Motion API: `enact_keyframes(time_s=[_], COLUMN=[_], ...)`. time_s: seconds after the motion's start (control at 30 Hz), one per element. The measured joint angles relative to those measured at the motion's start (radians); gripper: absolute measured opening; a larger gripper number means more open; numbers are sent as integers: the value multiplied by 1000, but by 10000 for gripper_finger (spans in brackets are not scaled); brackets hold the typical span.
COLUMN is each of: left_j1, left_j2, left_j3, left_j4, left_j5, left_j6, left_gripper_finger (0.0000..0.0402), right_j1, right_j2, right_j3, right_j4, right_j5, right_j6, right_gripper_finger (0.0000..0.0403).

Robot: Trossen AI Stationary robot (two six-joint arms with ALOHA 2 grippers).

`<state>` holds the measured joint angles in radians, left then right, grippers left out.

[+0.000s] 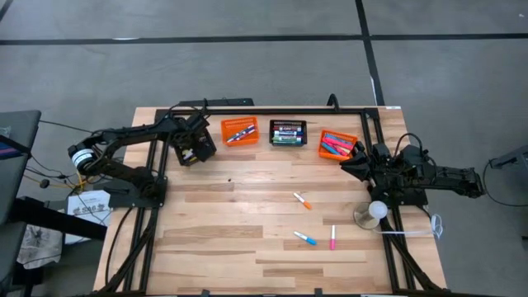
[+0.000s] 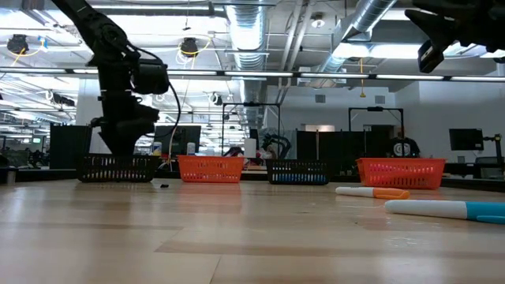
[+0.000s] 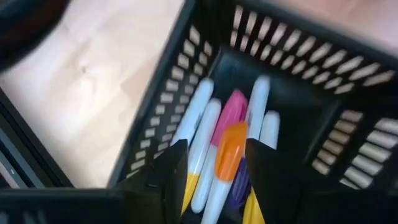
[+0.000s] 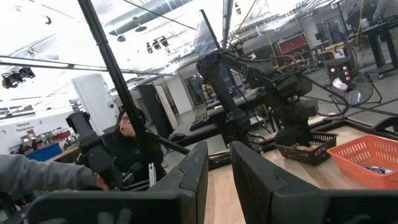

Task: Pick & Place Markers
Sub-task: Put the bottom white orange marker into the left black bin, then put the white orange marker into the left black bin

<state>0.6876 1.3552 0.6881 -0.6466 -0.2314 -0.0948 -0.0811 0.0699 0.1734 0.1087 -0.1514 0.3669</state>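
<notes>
the left gripper (image 3: 214, 163) is parked right over the black basket (image 1: 195, 151) at the upper left of the bench (image 1: 247, 264), fingers partly spread. an orange-capped marker (image 3: 225, 163) can be seen between the fingers (image 3: 175, 169) in the left wrist view, sitting on the pile of white, pink and yellow markers already in that basket. whether it's loose yet or still pinched can't be told for sure.

the right gripper (image 4: 217, 180) is held up off the bench at the right edge, fingers nearly together with only a thin gap, nothing in them.

three markers are left out on the wood at centre right of the high view: an orange-tipped one (image 1: 303, 200), a blue-tipped one (image 1: 305, 238) and a pink one (image 1: 333, 237).

what could go wrong, probably: if the arm gets lifted before the fingers are spread enough, the marker could be dragged back out or flicked over the wall. the basket looks light, so a finger catching the mesh could tip or slide it. the loose markers are round, so a sloppy pinch could send one rolling.
</notes>
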Motion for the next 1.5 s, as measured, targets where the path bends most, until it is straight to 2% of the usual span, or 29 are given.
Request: enact_keyframes(time_s=[0.5,0.87,1.17,1.3,1.5], left_j1=[-4,-56,-211,-306,-447], left_j2=[-14,-194,-277,-274,-274], left_j3=[105,117,117,117,117], left_j4=[-11,-17,52,151,359], left_j5=[-5,-3,26,66,66], left_j6=[-41,-128,-271,-306,-374], left_gripper_finger=[159,159,159,159,159], right_j1=[0,0,0,1,1], right_j2=[0,0,0,0,0], right_j3=[0,0,0,0,0], right_j4=[0,0,4,4,4], right_j5=[0,0,0,-1,-3], right_j6=[0,0,0,13,131], right_gripper_finger=[63,63,63,63,63])
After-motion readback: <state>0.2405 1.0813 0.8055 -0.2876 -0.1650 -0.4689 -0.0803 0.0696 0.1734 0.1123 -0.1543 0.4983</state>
